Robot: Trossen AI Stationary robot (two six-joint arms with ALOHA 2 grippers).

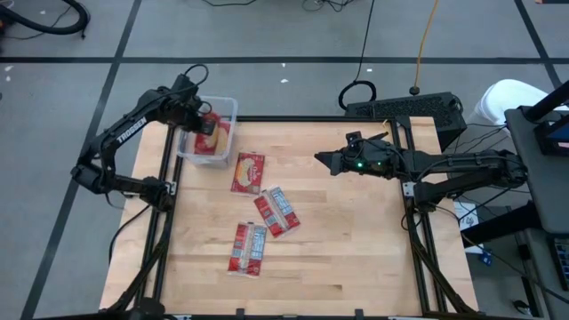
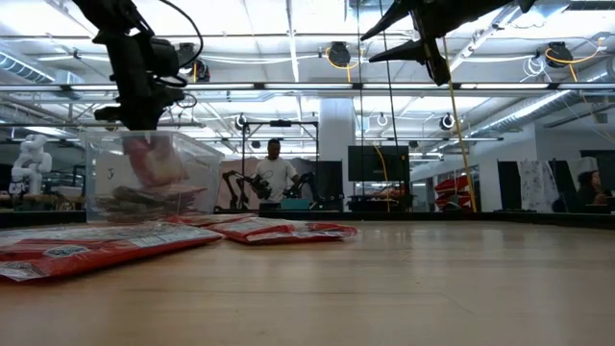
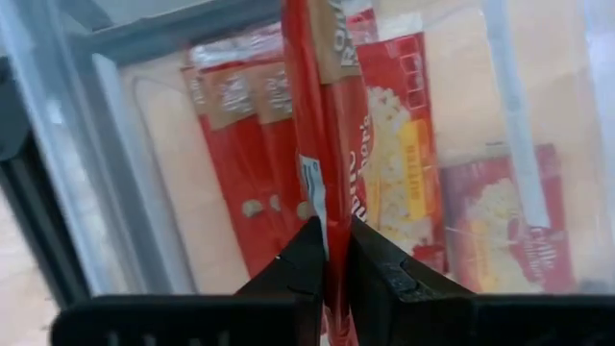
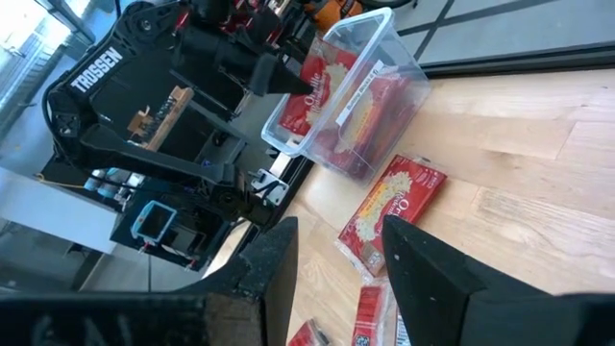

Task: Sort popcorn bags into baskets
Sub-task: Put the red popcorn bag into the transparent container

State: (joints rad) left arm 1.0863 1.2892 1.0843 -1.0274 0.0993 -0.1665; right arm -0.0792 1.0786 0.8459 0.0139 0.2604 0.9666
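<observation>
Pinched edge-on in the closed left gripper (image 3: 332, 252): one popcorn bag (image 3: 322, 125), hanging inside the basket (image 1: 227, 108) at the table's (image 1: 356, 240) far left corner. Below it, more bags lying flat, basket walls close around. Beyond, three bags (image 1: 263, 210) on open wood. Farther off, right gripper (image 1: 320, 159) raised, fingers parted, empty.

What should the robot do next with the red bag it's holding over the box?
Probably open the left gripper and let the bag drop. Its jaws pinch the bag on edge right over the clear tub, where other bags already lie, so nothing else seems needed. The right gripper waits above the table, holding nothing.
</observation>
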